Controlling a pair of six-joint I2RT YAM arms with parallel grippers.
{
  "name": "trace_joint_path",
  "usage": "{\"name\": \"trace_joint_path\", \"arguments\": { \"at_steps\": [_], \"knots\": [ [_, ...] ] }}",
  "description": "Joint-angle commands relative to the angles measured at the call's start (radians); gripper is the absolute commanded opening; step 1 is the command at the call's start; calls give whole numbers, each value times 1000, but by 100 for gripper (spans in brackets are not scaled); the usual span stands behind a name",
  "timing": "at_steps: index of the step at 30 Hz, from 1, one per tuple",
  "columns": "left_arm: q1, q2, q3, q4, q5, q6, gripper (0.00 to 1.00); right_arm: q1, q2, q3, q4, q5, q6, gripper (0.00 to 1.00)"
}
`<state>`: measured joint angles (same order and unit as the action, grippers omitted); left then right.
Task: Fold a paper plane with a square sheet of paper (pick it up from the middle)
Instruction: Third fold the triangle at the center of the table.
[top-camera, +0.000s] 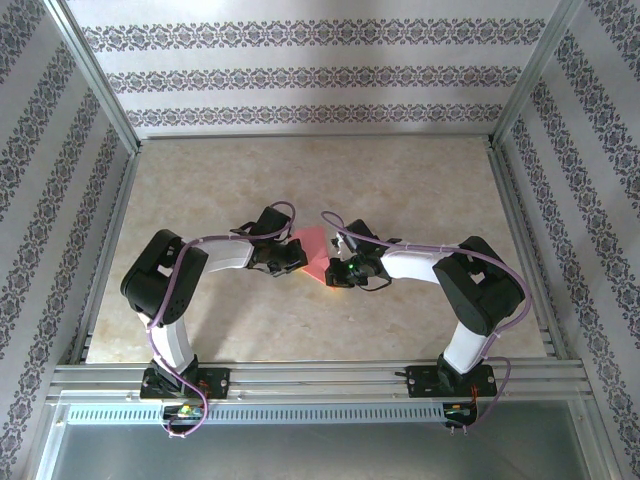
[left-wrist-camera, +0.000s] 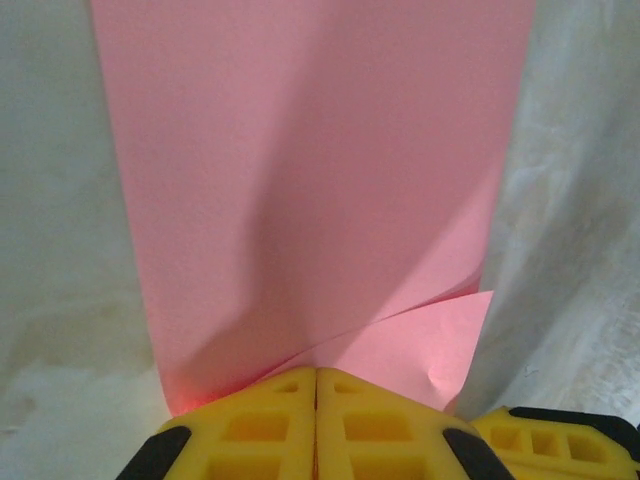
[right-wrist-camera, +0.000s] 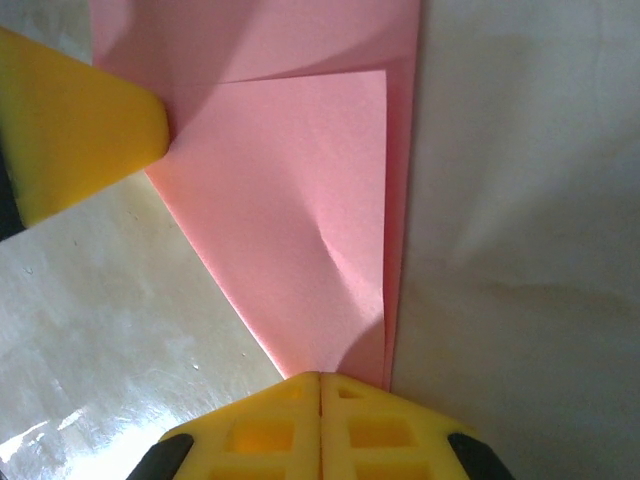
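The square sheet of paper (top-camera: 313, 250) is pink and lies on the table between my two grippers, folded into a long strip (left-wrist-camera: 300, 170) with one corner turned over as a triangular flap (right-wrist-camera: 290, 200). My left gripper (left-wrist-camera: 316, 371) is shut, and its yellow tips rest on the near end of the strip where the flap's crease begins. My right gripper (right-wrist-camera: 320, 376) is also shut, with its tips on the flap's pointed end. In the top view the left gripper (top-camera: 293, 258) and right gripper (top-camera: 334, 271) nearly meet over the sheet. The paper plane is only partly folded.
The beige marbled table (top-camera: 400, 190) lies bare around the paper. Metal frame rails (top-camera: 110, 250) and patterned walls close it in on three sides. A finger of the right gripper (left-wrist-camera: 560, 440) shows beside my left jaws, and a left finger (right-wrist-camera: 70, 130) shows in the right wrist view.
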<state>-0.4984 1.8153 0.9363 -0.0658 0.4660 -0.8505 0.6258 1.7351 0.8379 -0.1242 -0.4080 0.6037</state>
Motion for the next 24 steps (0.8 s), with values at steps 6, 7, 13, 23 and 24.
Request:
{"name": "trace_joint_path", "arguments": {
  "at_steps": [6, 7, 13, 23, 24],
  "knots": [
    [-8, 46, 10, -94, -51, -3, 7, -4, -46, 5, -69, -18, -46, 10],
    [-8, 49, 10, -102, -53, 0, 7, -1, -54, 19, -61, -25, -52, 10],
    [-8, 61, 14, -121, -58, 19, 6, 15, -18, 75, -28, -41, -52, 10],
    [-9, 74, 21, -176, -95, 18, 5, 18, 93, 106, -36, -35, -36, 8],
    [-8, 76, 20, -186, -104, 14, 5, 15, 90, 93, -34, -35, -35, 8]
  ]
}}
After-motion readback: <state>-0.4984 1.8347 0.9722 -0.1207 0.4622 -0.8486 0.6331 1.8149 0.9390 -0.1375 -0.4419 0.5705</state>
